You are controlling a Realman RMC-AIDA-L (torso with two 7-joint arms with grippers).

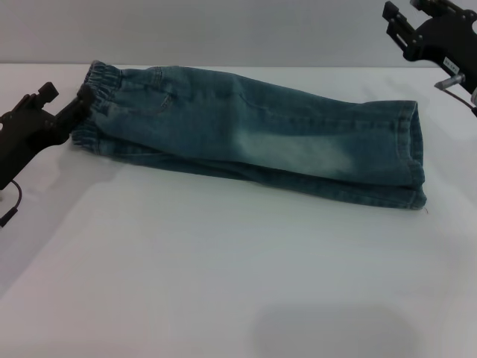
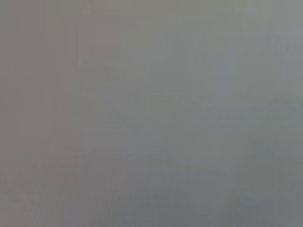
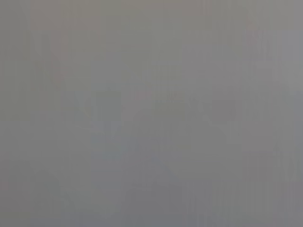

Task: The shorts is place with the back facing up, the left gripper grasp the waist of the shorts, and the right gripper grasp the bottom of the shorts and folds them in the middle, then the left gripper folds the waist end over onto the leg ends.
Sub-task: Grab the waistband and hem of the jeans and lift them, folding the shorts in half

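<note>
**Spotter:** White tabletop (image 1: 223,298) fills most of your head view, with a pale grey wall behind it. You have the shorts (image 1: 261,142) lying across the middle, already folded lengthwise so one leg sits on top of the other as a long narrow strip.

**Operator:** Which end is which?

**Spotter:** On your robot's left you see the waist (image 1: 100,89), the gathered elastic band. On your robot's right are the leg ends (image 1: 414,160), two straight hems stacked, the lower one showing just below the upper. You can also make out a faded patch on the upper leg and a pocket seam near the waist.

**Operator:** Where is my left gripper?

**Spotter:** Your left gripper (image 1: 83,98) reaches in from the left edge, low at the table, and its tip is right at the waist band. The fingers stand open at the gathered denim, not pinching the edge of the band.

**Operator:** And the right one?

**Spotter:** Your right gripper (image 1: 402,19) hangs high in the far right corner, well apart from the shorts and above the hems. Only part of it shows. Its two black fingers stand spread with a clear gap between them, holding nothing.

**Operator:** Anything from the wrist cameras?

**Spotter:** Both give you only a flat grey blur; you cannot tell anything from them.
</note>
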